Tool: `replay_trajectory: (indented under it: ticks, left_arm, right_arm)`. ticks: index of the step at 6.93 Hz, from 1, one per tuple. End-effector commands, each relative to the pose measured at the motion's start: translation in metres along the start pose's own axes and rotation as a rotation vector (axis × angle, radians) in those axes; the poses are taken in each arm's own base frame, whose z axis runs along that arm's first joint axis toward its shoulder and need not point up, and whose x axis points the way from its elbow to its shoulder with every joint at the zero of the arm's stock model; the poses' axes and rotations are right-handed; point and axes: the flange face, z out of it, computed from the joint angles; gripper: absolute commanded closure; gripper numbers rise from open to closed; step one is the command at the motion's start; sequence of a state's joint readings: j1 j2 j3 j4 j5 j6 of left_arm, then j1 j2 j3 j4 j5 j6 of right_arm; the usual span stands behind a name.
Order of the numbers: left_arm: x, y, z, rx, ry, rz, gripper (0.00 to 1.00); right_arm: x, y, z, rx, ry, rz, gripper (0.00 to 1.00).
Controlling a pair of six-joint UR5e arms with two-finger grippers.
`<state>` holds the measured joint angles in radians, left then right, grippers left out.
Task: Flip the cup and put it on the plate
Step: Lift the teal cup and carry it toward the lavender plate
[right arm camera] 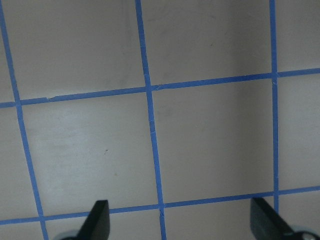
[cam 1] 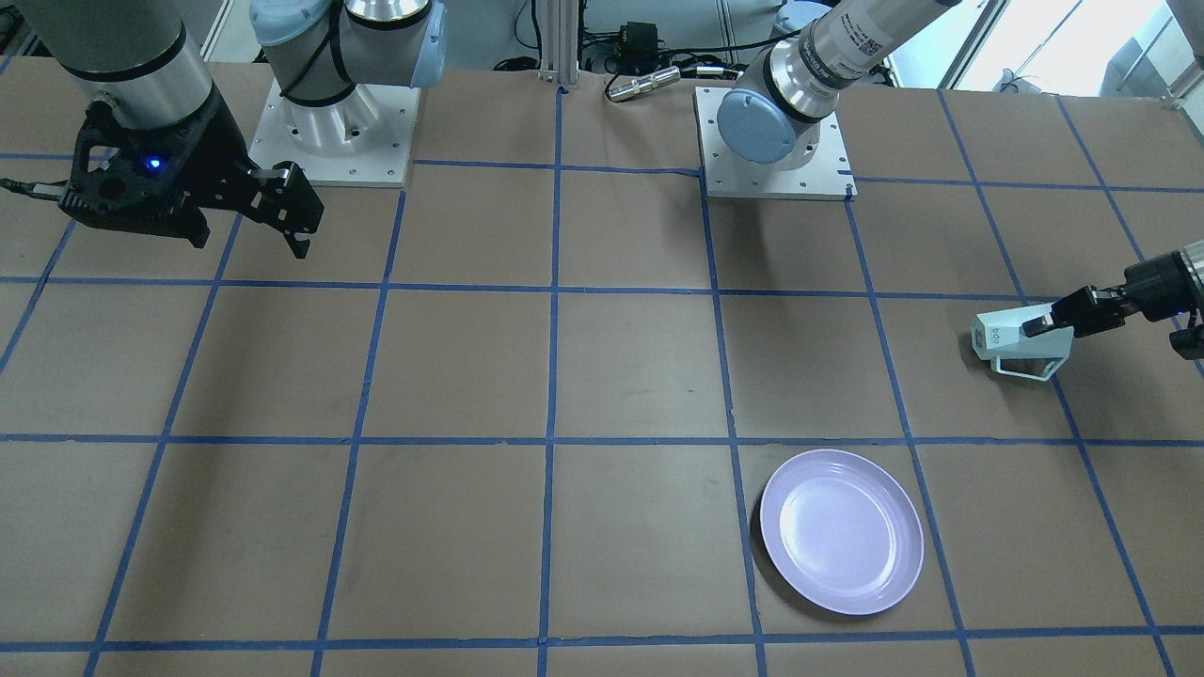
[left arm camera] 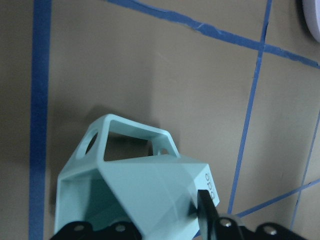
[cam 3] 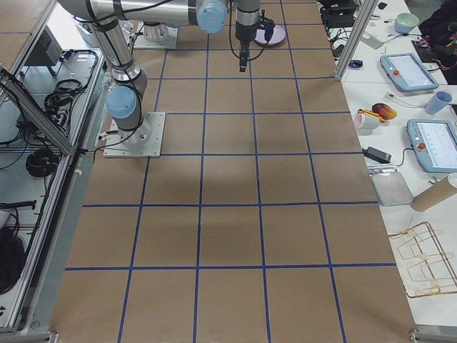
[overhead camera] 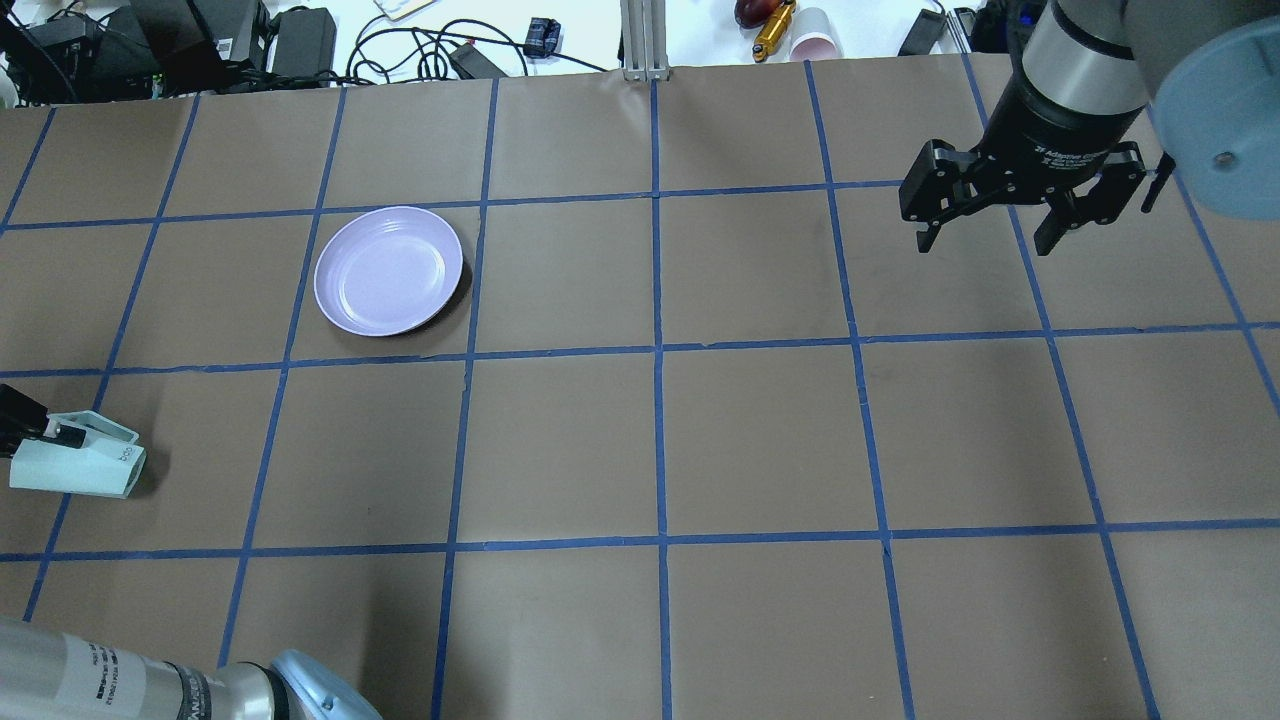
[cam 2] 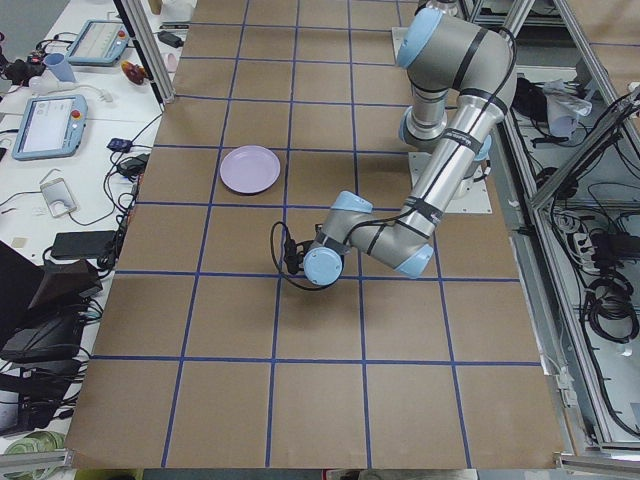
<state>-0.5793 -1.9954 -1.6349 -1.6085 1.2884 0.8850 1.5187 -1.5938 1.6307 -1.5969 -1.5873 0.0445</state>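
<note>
The pale mint-green cup is on its side, base and dark lettering pointing toward the table's middle, handle to one side. My left gripper is closing on its wall near the rim, low over the table at the robot's far left. I cannot tell whether the cup touches the table. It also shows in the overhead view and the left wrist view, where one finger presses its outside. The lavender plate lies flat and empty, apart from the cup. My right gripper hangs open and empty, far from both.
The two arm base plates stand at the robot's side of the table. Cables, adapters and a small cup lie beyond the far edge. Blue tape lines grid the brown tabletop.
</note>
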Motion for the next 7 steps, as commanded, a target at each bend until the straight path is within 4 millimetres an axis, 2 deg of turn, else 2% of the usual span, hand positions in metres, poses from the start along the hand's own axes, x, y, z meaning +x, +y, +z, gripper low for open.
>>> replay_trajectory:
  ticks: [1, 2, 3, 5, 6, 7]
  left_arm:
    - [0.032, -0.017, -0.029, 0.003, -0.06, -0.025, 1.0]
    - [0.037, -0.017, -0.036, -0.003, -0.09, -0.021, 1.0]
    - [0.058, -0.021, -0.05, 0.001, -0.146, -0.019, 1.0]
    - [0.155, -0.056, -0.078, -0.015, -0.351, 0.075, 1.0]
    - [0.197, -0.072, -0.08, 0.007, -0.389, 0.099, 1.0]
    - [0.242, -0.086, -0.069, 0.027, -0.419, 0.113, 1.0]
  right_arm:
    - [0.0, 0.0, 0.0, 0.0, 0.0, 0.0, 0.0]
    - [0.0, 0.0, 0.0, 0.0, 0.0, 0.0, 0.0]
    - [0.0, 0.0, 0.0, 0.0, 0.0, 0.0, 0.0]
    - [0.0, 0.0, 0.0, 0.0, -0.001, 0.0, 0.0]
    - [0.0, 0.0, 0.0, 0.0, 0.0, 0.0, 0.0]
    - [0.0, 0.0, 0.001, -0.001, 0.0, 0.0, 0.0]
